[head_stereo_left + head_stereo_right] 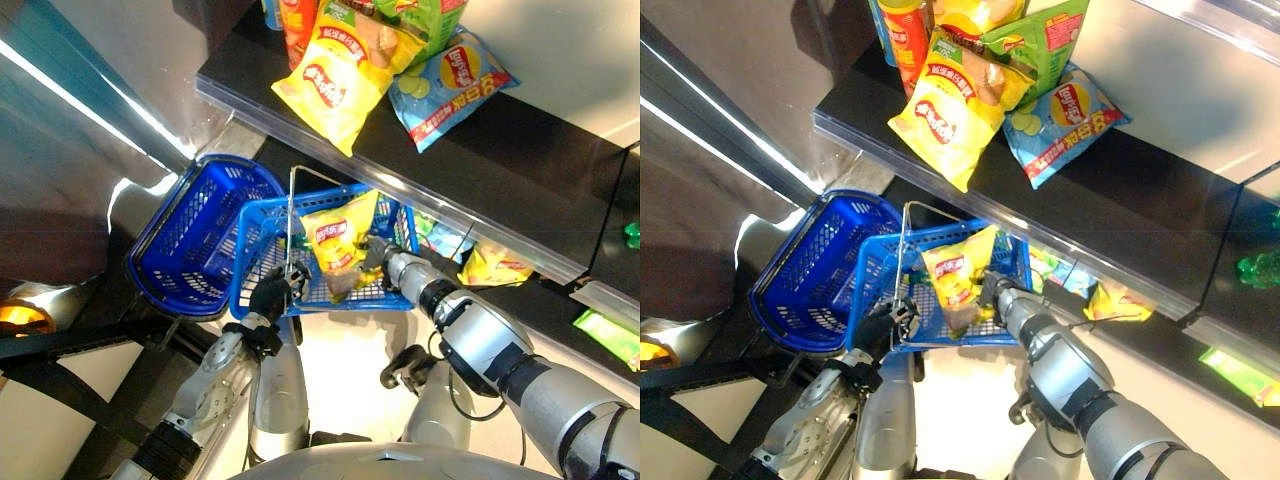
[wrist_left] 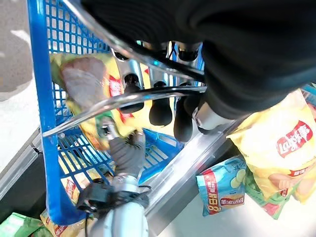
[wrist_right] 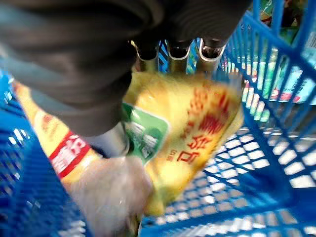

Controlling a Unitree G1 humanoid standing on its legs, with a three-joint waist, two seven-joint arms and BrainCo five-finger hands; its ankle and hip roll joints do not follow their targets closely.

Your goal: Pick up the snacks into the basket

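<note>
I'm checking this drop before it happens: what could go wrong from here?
The right hand pinches the yellow chip bag inside the blue basket; releasing it upright may leave it leaning over the rim. The left hand grips just the wire handle, so the basket could swing or tilt.

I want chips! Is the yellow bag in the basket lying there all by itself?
No, the right hand grips the yellow chip bag inside the blue plastic basket.
</note>
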